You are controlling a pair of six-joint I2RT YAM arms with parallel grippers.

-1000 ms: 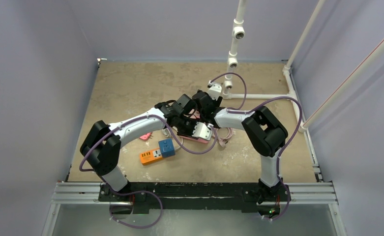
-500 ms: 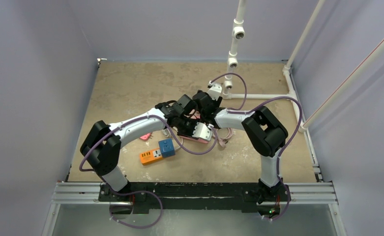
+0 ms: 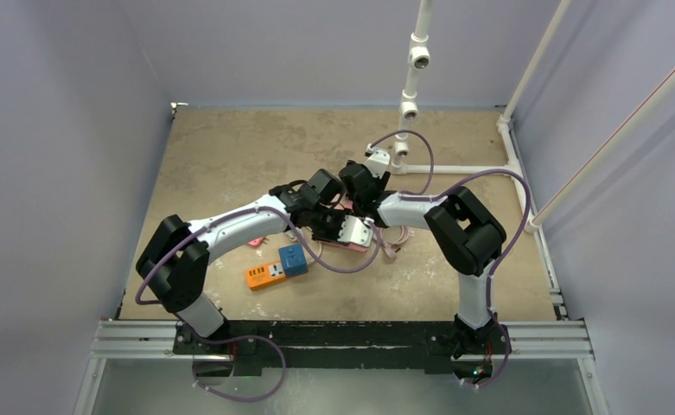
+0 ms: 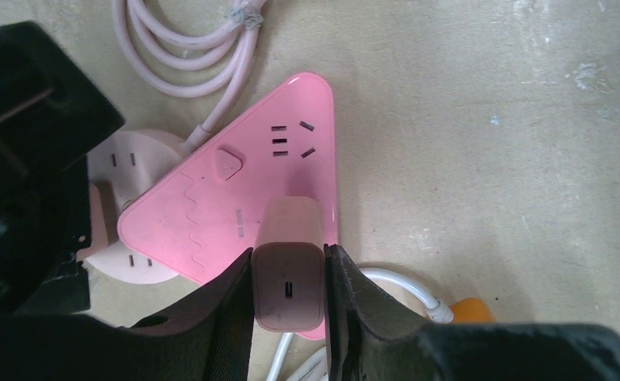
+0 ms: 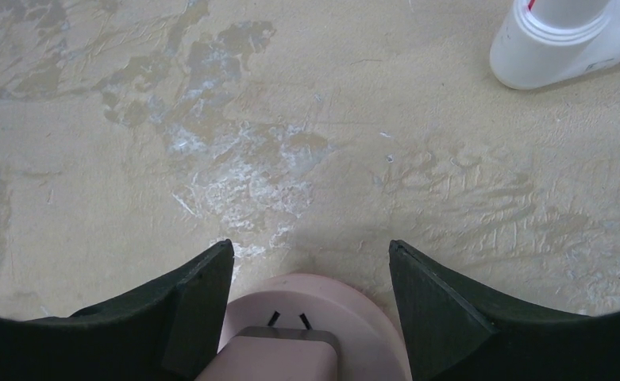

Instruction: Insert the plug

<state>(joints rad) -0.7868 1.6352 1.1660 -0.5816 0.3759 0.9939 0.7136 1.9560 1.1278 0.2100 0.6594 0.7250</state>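
The left wrist view shows the left end effector (image 4: 289, 274) clamping the plug (image 4: 290, 226) over the pink strip (image 4: 211, 214), with free holes at the plug's 12 o'clock. The right wrist view shows the right end effector (image 5: 310, 250), spread astride a round socket (image 5: 322, 298); whether it grips the socket is unclear.

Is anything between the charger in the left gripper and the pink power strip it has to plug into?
Nothing visible does. The left gripper holds the charger directly over the pink power strip, with no cable or other object between them. The charger itself hides the socket beneath it, so seating cannot be judged.
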